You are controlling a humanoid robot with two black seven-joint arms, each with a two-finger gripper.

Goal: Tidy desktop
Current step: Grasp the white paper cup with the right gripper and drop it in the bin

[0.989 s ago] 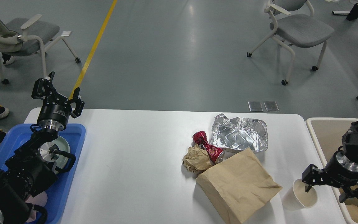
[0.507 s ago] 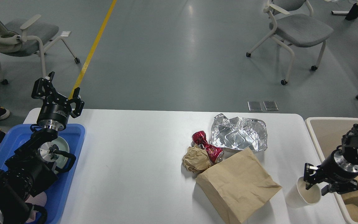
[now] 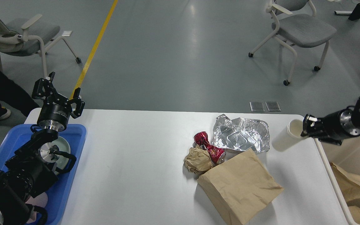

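The white desktop point(image 3: 130, 162) carries a crumpled foil tray point(image 3: 241, 134), a crushed red can point(image 3: 209, 147), a crumpled paper ball point(image 3: 197, 160) and a flat brown paper bag point(image 3: 241, 186). My right gripper point(image 3: 306, 128) is shut on the rim of a white paper cup point(image 3: 284, 139) and holds it lifted and tilted over the desktop's far right corner. My left gripper point(image 3: 58, 93) is open and empty, raised above the far end of the blue tray point(image 3: 70, 175).
The blue tray holds a white plate point(image 3: 62, 149) under my left arm. A beige bin point(image 3: 331, 179) at the right holds brown paper bags point(image 3: 352, 184). Chairs stand on the floor beyond the table. A person's leg shows at far left.
My right gripper has closed on the cup's rim and lifted it from the near right of the desktop up and back towards the far right corner. The left arm has not moved.
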